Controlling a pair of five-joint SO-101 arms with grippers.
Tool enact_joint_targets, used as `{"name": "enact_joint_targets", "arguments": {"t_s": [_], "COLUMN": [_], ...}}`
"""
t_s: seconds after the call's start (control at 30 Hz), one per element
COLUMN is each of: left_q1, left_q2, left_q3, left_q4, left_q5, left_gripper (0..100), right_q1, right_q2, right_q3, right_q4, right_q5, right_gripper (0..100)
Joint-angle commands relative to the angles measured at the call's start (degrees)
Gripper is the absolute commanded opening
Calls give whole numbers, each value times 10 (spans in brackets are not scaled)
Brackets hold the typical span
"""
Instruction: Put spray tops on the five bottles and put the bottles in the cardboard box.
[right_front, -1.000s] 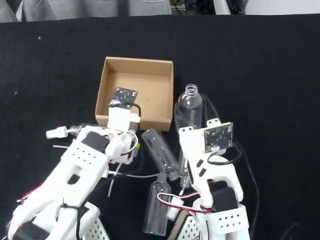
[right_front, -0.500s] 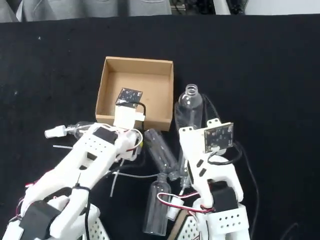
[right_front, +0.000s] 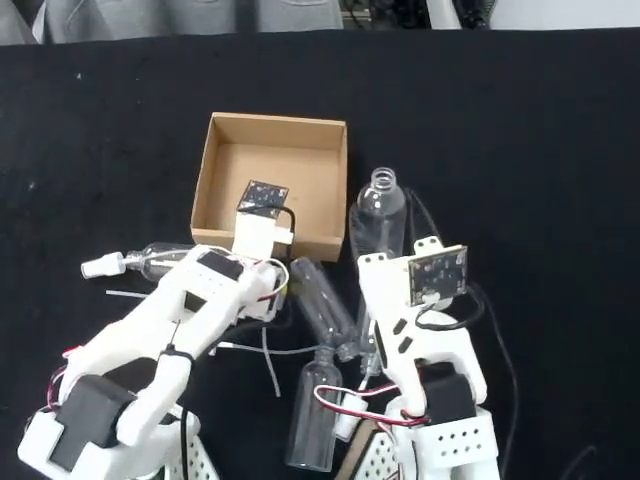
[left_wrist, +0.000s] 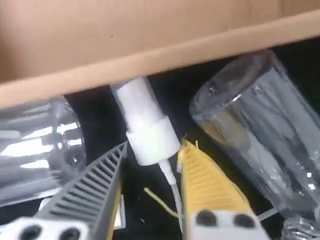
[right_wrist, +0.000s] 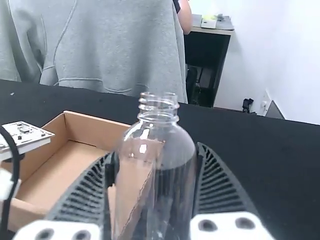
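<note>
The cardboard box (right_front: 270, 190) stands open at mid table; its front wall (left_wrist: 150, 30) rises just beyond my left gripper. My left gripper (left_wrist: 152, 150) is part open around a white spray top (left_wrist: 149, 127), whose thin dip tube hangs down between the fingers. In the high view this gripper (right_front: 272, 282) sits at the box's front wall. My right gripper (right_wrist: 155, 157) is shut on an upright, uncapped clear bottle (right_wrist: 156, 150), which stands right of the box (right_front: 378, 212). A capped bottle (right_front: 140, 262) lies to the left.
Two uncapped clear bottles lie between the arms, one slanted (right_front: 320, 305) and one nearer the front (right_front: 312, 415). Loose dip tubes (right_front: 270, 365) lie on the black cloth. A person in a grey top stands behind the table (right_wrist: 100, 45).
My left arm has lowered its gripper at the box's front wall, and the dip tube below it has swept right. The right arm and its bottle have kept still.
</note>
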Motion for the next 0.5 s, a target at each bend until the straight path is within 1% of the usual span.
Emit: {"name": "enact_joint_targets", "arguments": {"t_s": [0.0, 0.1, 0.33, 0.47], "left_q1": [-19, -28, -28, -27], "left_q2": [2, 2, 2, -3], "left_q3": [-31, -33, -29, -33], "left_q4": [-8, -12, -22, -23], "left_q5": [11, 42, 60, 148], "left_gripper": [148, 148, 148, 151], "right_q1": [17, 17, 17, 17], "right_q2": [-57, -57, -57, -57], "right_q3": [-16, -16, -16, -16], "right_q4": [-21, -21, -21, -21], "right_q5": [4, 4, 4, 4], "right_gripper": [67, 67, 67, 67]}}
